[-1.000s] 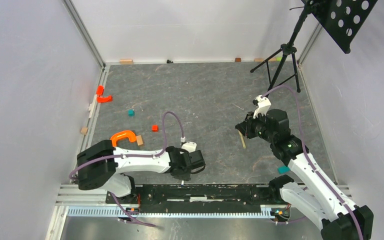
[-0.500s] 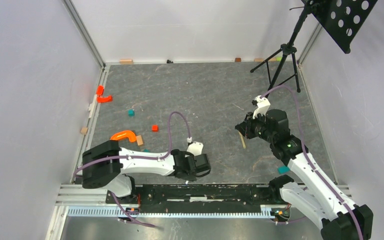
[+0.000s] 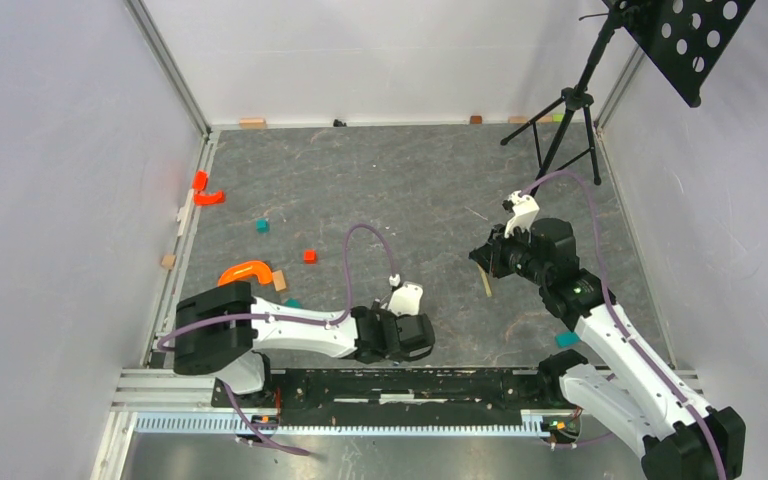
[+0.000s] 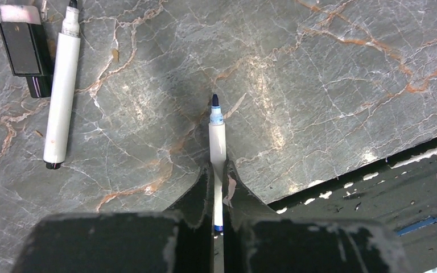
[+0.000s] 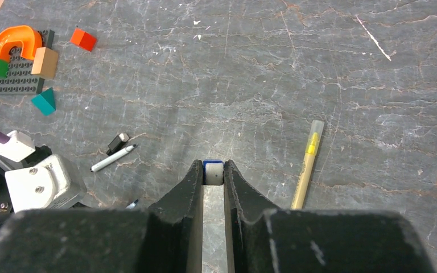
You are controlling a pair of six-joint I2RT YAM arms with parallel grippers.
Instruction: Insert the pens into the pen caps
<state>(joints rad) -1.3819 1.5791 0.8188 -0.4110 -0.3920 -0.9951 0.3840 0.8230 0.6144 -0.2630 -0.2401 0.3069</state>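
A white pen (image 4: 217,136) with a dark blue tip lies along the marbled floor, and my left gripper (image 4: 218,168) is shut on its barrel near the table's front edge (image 3: 405,335). A second white pen (image 4: 61,91) with a black tip lies to the left, beside a black pen cap (image 4: 25,48). My right gripper (image 5: 213,166) is shut on a blue pen cap (image 5: 213,172), held above the floor at mid-right (image 3: 485,255). A yellow-olive pen (image 5: 307,165) lies just right of it.
A dark brick plate with an orange arch (image 5: 17,42), a red cube (image 5: 83,38) and a teal block (image 5: 44,101) sit at the left. A tripod stand (image 3: 560,120) rises at the back right. A black rail (image 4: 375,193) runs along the near edge.
My left arm has slid right along the front edge, and its jaws have closed on the blue-tipped white pen. The right arm has not moved.
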